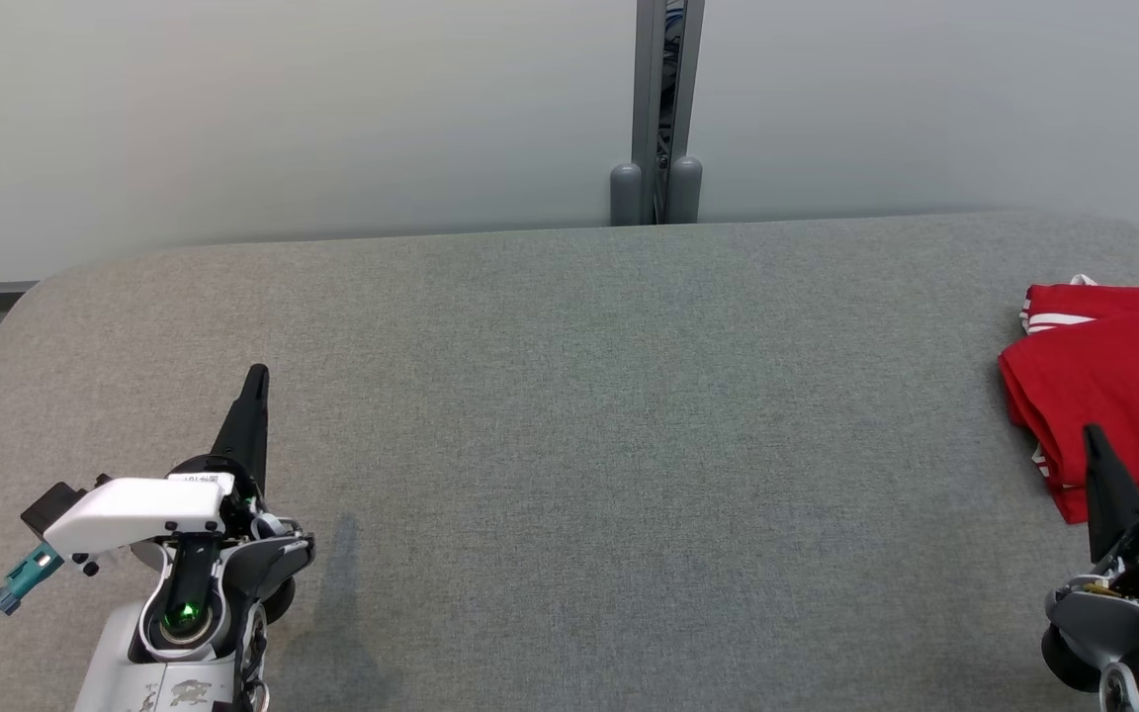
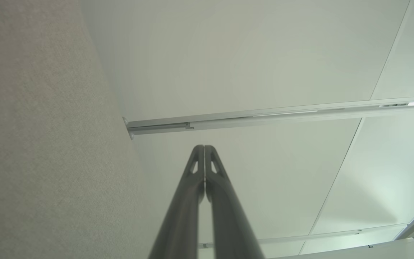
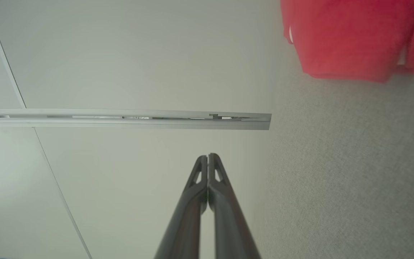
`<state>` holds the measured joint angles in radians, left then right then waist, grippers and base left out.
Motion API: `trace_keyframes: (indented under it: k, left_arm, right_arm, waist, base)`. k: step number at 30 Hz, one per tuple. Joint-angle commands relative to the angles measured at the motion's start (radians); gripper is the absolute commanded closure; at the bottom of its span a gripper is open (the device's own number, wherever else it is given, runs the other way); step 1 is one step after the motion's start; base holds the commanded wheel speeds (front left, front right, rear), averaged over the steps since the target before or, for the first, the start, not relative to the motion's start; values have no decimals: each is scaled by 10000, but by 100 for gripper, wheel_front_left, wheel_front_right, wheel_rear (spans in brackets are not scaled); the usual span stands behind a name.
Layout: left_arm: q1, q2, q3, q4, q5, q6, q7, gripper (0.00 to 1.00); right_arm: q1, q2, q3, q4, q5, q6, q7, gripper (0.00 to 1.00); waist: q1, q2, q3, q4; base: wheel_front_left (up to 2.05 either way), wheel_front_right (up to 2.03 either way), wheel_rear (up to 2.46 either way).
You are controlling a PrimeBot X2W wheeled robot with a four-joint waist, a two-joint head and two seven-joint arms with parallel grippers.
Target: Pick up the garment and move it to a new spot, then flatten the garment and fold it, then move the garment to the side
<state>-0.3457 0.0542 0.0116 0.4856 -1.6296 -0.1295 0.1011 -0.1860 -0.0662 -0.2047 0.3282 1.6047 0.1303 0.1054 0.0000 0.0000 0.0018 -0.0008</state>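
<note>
Fingers [image 2: 187, 201] of the left gripper [image 1: 255, 386], at eight o'clock in the head view, are pressing together on nothing, and the right gripper [image 1: 1095, 440] at four o'clock is pressing together the same way, also empty. The red garment [image 1: 1113, 386] is lying folded at three o'clock on the grey table [image 1: 569, 415], running out of the picture (so its far side is not showing). The right tip is pointing over its near edge; it is not touching. A careless sweep there could be catching a layer and dragging the fold open.
</note>
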Motion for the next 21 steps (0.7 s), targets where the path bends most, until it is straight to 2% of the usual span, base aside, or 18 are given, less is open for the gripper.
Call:
trace_keyframes:
  k: [1, 21]
  left_arm:
    - [-122, 39, 37, 8, 28, -37, 14, 100]
    - [-123, 19, 73, 9, 67, -37, 42, 100]
  right_arm:
    - [-88, -42, -25, -4, -5, 7, 39, 100]
    - [-91, -28, -39, -5, -27, 7, 57, 100]
  waist:
    - [0, 0, 0, 0]
    - [0, 0, 0, 0]
  base:
    - [0, 0, 0]
    - [0, 0, 0]
